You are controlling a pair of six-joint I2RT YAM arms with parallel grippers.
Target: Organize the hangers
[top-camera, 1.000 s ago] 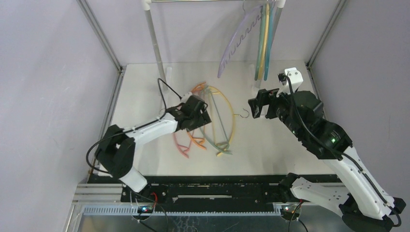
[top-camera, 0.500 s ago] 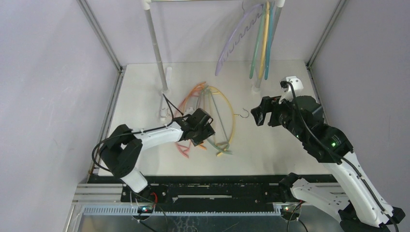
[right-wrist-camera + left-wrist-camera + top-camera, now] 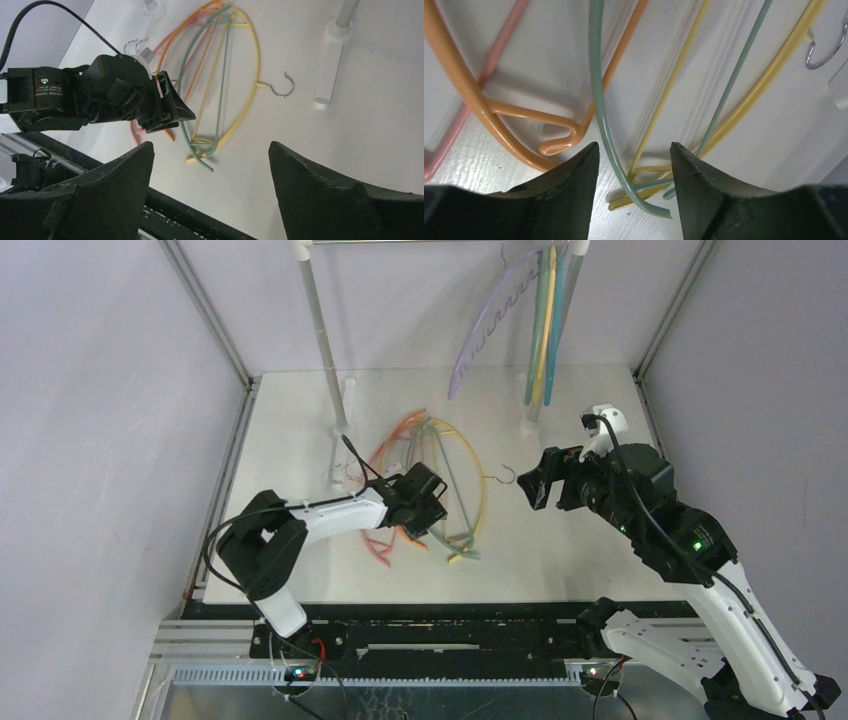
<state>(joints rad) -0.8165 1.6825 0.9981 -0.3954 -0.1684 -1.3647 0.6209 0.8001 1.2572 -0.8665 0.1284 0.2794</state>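
A pile of hangers lies mid-table: orange (image 3: 385, 445), pink (image 3: 375, 550), yellow (image 3: 481, 490) with its metal hook (image 3: 507, 477), and green (image 3: 447, 480). Lilac (image 3: 490, 325), teal and yellow hangers (image 3: 545, 320) hang from the rail at the back right. My left gripper (image 3: 428, 508) sits low over the pile's near end. In the left wrist view it (image 3: 634, 146) is open, and the green hanger's arm (image 3: 596, 75) runs between the jaws with gaps on both sides. Orange (image 3: 469, 95) and yellow (image 3: 764, 90) bars lie beyond. My right gripper (image 3: 533, 483) hovers open and empty right of the hook.
The white-and-metal rail frame has a left post (image 3: 320, 330) with a foot (image 3: 345, 400) and a right foot (image 3: 530, 420) behind the pile. Enclosure walls stand on both sides. A black mounting rail (image 3: 430, 610) runs along the near edge.
My left gripper slid from the pile's middle toward its near end, and its jaws narrowed around the green arm. The right gripper shifted slightly forward and down. The hung hangers swayed.
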